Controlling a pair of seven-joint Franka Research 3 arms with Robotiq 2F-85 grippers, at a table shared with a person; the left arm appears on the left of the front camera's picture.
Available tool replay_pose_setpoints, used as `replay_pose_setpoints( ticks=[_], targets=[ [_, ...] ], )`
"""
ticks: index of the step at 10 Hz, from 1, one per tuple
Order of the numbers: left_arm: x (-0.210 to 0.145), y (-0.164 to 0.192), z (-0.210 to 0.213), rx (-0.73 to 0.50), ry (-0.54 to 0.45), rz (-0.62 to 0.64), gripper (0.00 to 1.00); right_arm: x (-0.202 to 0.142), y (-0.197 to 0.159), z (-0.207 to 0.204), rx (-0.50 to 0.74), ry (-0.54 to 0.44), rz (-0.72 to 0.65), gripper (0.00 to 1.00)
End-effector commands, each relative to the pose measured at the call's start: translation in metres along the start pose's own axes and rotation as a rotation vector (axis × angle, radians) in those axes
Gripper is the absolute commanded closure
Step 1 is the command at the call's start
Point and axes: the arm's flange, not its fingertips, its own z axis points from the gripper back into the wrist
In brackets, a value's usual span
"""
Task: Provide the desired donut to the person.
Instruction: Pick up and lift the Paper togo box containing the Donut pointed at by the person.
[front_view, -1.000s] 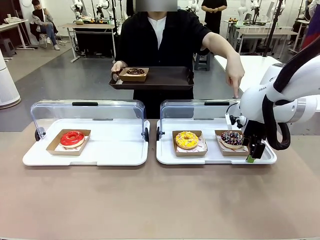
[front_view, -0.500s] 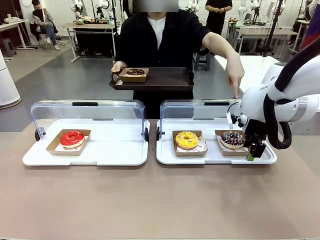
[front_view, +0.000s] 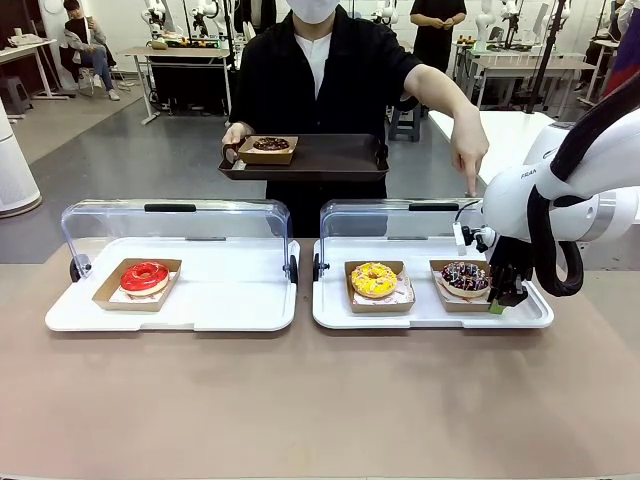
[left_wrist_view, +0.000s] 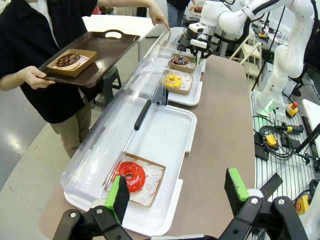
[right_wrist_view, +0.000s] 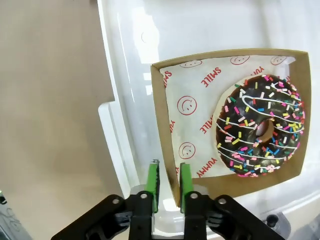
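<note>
Right gripper (right_wrist_view: 167, 186) down at the near wall of the cardboard tray (right_wrist_view: 165, 145) holding the sprinkled chocolate donut (right_wrist_view: 260, 131), green pads narrowly parted astride that wall, on the right white tray (front_view: 430, 312). Person's finger (front_view: 469, 180) pointing down above it. Left gripper (left_wrist_view: 176, 192) spread wide.

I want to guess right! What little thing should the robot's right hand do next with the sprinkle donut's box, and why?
Probably pinch shut. The right gripper has its green pads either side of the cardboard tray's wall, a narrow gap left. The chocolate sprinkle donut sits inside, and the person's hand points down towards it.
</note>
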Motion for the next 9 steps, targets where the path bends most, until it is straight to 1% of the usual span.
replay_pose_setpoints(
  ticks=[1, 2, 6, 7, 9],
  targets=[
    [0.001, -0.001, 0.001, 0.002, -0.002, -0.006, 0.00, 0.001, -0.001, 0.002, 0.009, 0.025, -0.017, 0.93],
    [0.001, -0.001, 0.001, 0.002, -0.002, -0.006, 0.00, 0.001, -0.001, 0.003, 0.008, 0.027, -0.017, 1.00],
    [0.001, -0.001, 0.001, 0.002, -0.002, -0.006, 0.00, 0.002, 0.000, 0.006, 0.005, 0.024, -0.011, 1.00],
    [0.001, -0.001, 0.001, 0.002, -0.002, -0.006, 0.00, 0.004, 0.008, 0.017, 0.001, 0.017, 0.010, 1.00],
    [0.001, -0.001, 0.001, 0.002, -0.002, -0.006, 0.00, 0.012, 0.037, 0.061, 0.007, 0.042, -0.001, 1.00]
  ],
)
